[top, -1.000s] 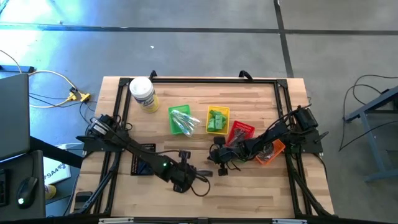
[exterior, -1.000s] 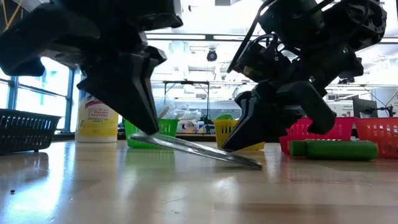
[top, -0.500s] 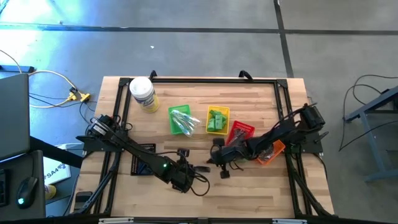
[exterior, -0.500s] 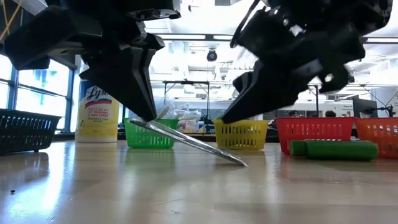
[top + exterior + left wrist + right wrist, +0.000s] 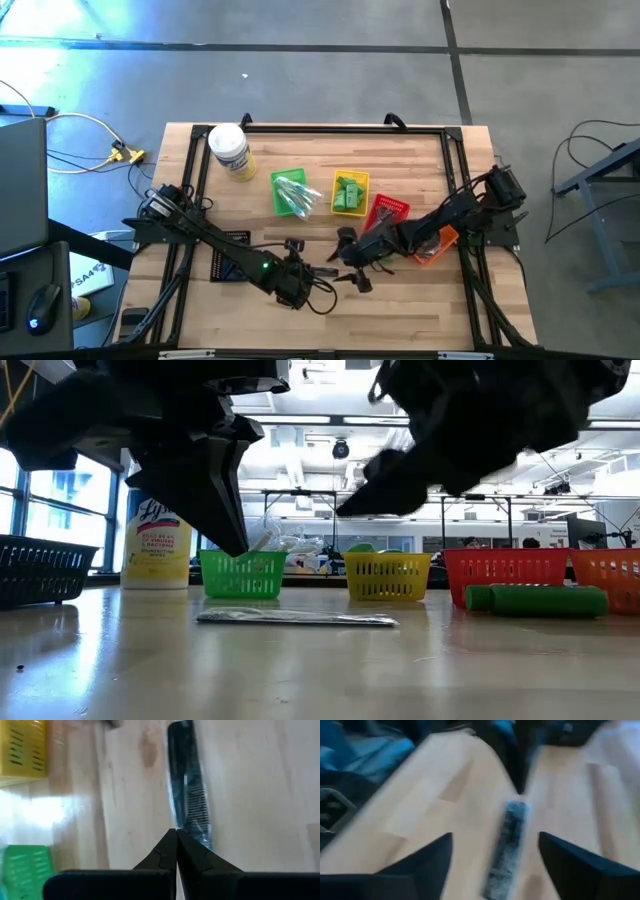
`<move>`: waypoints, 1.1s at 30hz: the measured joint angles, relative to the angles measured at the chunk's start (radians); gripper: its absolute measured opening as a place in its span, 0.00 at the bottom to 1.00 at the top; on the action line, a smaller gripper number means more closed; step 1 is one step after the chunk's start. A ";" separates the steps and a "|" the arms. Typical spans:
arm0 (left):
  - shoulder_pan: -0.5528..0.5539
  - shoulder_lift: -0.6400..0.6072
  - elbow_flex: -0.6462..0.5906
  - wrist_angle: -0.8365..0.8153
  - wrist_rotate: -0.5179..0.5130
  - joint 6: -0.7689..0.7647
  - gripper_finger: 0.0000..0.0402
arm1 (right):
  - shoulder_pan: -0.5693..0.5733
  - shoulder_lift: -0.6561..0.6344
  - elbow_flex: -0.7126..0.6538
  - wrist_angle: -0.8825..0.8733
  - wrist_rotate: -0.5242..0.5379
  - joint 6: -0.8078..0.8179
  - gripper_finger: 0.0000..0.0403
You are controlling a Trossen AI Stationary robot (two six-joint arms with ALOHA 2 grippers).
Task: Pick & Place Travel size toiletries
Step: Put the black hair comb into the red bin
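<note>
Lying flat on the pale wooden tabletop (image 5: pixel 400 300), the slim clear-wrapped dark comb packet (image 5: pixel 297 618) rests between the two tools, its long axis running from one toward the other. The right tool (image 5: pixel 352 268) hangs just above its far end with fingers spread wide and empty. The left tool (image 5: pixel 176 845) is pinched shut on nothing, tips at the packet's near end, so either could take it

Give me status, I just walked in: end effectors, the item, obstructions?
Left end effector shut, at the packet's end. Right end effector open, above it. Clear packet lying flat on table, unheld. Nothing in the way.
</note>
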 joint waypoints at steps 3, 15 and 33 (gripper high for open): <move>0.001 0.000 0.000 0.003 0.050 0.008 0.00 | 0.013 0.000 0.000 -0.003 0.106 0.025 0.83; 0.000 0.014 -0.012 0.060 0.171 0.077 0.34 | 0.006 0.072 0.001 -0.039 0.050 0.086 0.77; 0.143 0.008 -0.130 0.128 0.326 0.057 0.68 | -0.059 0.181 0.001 0.024 -0.059 0.066 0.35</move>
